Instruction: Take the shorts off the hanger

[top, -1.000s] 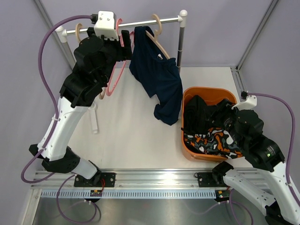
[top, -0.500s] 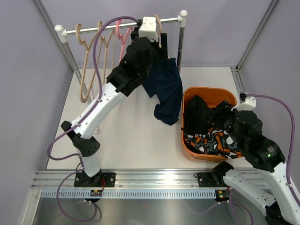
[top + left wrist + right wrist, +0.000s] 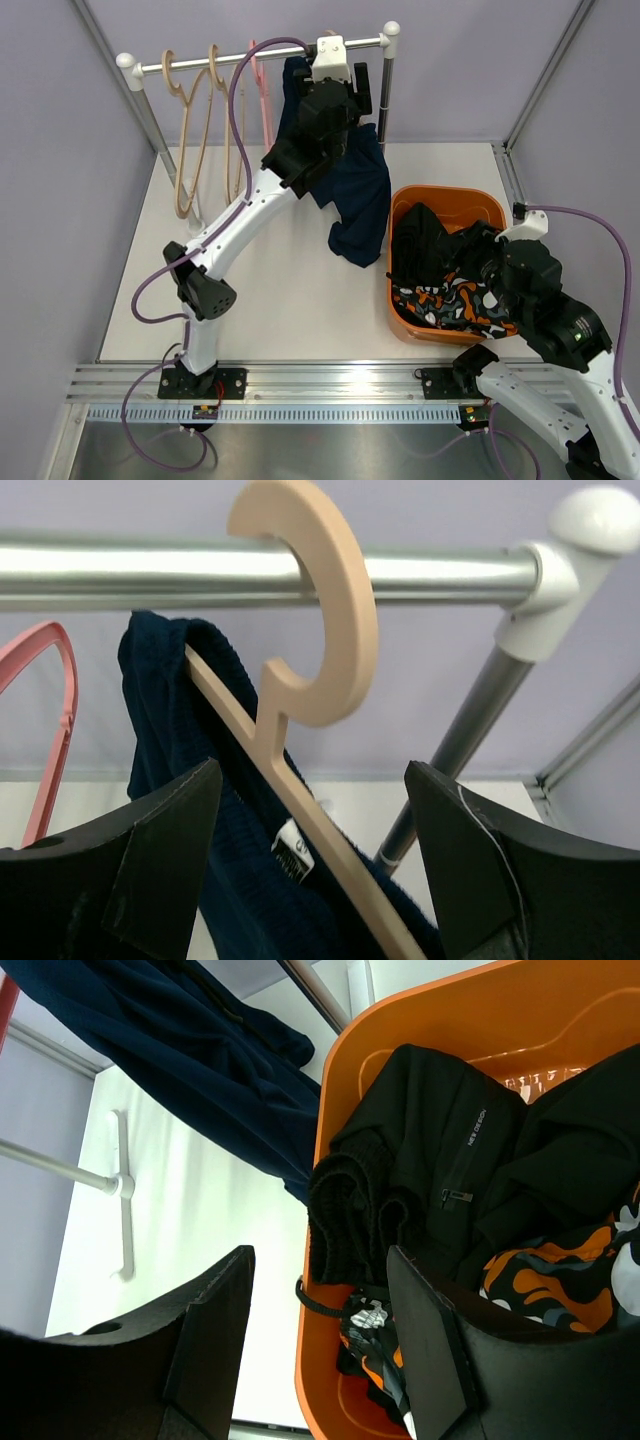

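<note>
Navy shorts (image 3: 170, 740) show a white tag (image 3: 292, 852) only before my spread left claw (image 3: 312, 865); my right claw (image 3: 318, 1345), also apart, sees black shorts (image 3: 430, 1160) with tiny, perhaps branded, lettering (image 3: 473, 1128).

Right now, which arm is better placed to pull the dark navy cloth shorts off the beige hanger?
Left. The left gripper, open, is at the silver metal rail with the beige hanger carrying the navy shorts directly ahead. The right gripper, also open, hangs over the orange plastic tub.
</note>
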You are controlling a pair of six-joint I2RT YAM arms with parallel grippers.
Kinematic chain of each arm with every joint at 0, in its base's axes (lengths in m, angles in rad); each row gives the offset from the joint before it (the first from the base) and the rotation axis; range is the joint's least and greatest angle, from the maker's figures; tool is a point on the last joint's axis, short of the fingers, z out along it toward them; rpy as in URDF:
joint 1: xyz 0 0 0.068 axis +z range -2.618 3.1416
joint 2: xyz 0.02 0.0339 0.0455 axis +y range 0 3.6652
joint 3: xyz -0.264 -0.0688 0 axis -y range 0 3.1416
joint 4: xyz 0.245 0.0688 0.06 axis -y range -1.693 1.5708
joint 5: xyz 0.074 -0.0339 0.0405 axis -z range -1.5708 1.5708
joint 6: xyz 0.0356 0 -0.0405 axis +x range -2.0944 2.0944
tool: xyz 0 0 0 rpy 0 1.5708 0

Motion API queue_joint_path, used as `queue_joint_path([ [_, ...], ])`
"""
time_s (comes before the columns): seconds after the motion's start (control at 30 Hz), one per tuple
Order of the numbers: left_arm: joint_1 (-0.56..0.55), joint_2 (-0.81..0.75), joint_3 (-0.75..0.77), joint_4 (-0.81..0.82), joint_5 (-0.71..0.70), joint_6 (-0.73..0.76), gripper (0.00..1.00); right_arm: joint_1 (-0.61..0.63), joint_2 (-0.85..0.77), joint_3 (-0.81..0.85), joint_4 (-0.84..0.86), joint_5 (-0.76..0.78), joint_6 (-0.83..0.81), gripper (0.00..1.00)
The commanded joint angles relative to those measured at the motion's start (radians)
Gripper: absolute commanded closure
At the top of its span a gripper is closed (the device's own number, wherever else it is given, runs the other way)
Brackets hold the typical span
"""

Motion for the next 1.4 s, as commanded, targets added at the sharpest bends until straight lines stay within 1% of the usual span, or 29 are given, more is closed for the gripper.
queue_joint_path([
  [0.0, 0.000, 0.047, 0.077, 0.103, -0.087, 0.018, 0.21, -0.002, -0.013, 0.023, -0.006, 0.009, -0.018, 0.36],
  [0.23, 0.014, 0.096, 0.074, 0.148, -0.150, 0.027, 0.21, -0.002, -0.016, 0.021, -0.009, 0.001, -0.020, 0.36],
  [0.33, 0.020, 0.098, 0.044, 0.167, -0.181, 0.019, 0.23, -0.002, -0.019, 0.014, -0.004, -0.005, -0.021, 0.36],
  [0.37, 0.022, 0.095, 0.036, 0.168, -0.184, 0.019, 0.23, -0.004, -0.018, 0.011, -0.001, -0.006, -0.023, 0.35],
  [0.47, 0.022, 0.084, 0.018, 0.157, -0.187, 0.028, 0.32, -0.004, -0.018, 0.008, 0.001, -0.017, -0.020, 0.36],
  [0.5, 0.022, 0.078, 0.012, 0.154, -0.187, 0.030, 0.42, -0.002, -0.018, 0.006, 0.002, -0.017, -0.020, 0.35],
  [0.57, 0.025, 0.063, -0.008, 0.142, -0.178, 0.033, 0.53, -0.002, -0.019, 0.005, 0.004, -0.019, -0.018, 0.36],
  [0.6, 0.028, 0.040, -0.021, 0.143, -0.170, 0.035, 0.67, -0.002, -0.019, 0.005, 0.005, -0.019, -0.018, 0.36],
  [0.67, 0.034, 0.018, -0.050, 0.137, -0.152, 0.036, 0.79, -0.002, -0.019, 0.002, 0.010, -0.022, -0.018, 0.36],
  [0.7, 0.042, 0.002, -0.053, 0.126, -0.145, 0.035, 0.87, -0.002, -0.018, 0.000, 0.010, -0.026, -0.015, 0.35],
  [0.83, 0.049, -0.046, -0.058, 0.095, -0.110, 0.050, 1.00, -0.002, -0.019, -0.006, 0.021, -0.036, -0.010, 0.36],
  [0.93, 0.049, -0.072, -0.039, 0.088, -0.060, 0.103, 1.00, -0.002, -0.015, -0.005, 0.025, -0.039, -0.012, 0.36],
  [0.97, 0.049, -0.075, -0.012, 0.080, -0.043, 0.114, 1.00, -0.002, -0.013, -0.005, 0.028, -0.037, -0.012, 0.36],
  [1.17, 0.048, -0.152, 0.018, 0.030, 0.072, 0.144, 1.00, -0.004, -0.001, -0.002, 0.042, -0.020, -0.021, 0.36],
  [1.27, 0.048, -0.181, 0.041, -0.045, 0.101, 0.144, 1.00, -0.001, 0.007, 0.003, 0.051, -0.013, -0.029, 0.36],
  [1.37, 0.048, -0.204, 0.024, -0.104, 0.114, 0.144, 1.00, -0.002, 0.021, 0.009, 0.060, -0.011, -0.033, 0.35],
])
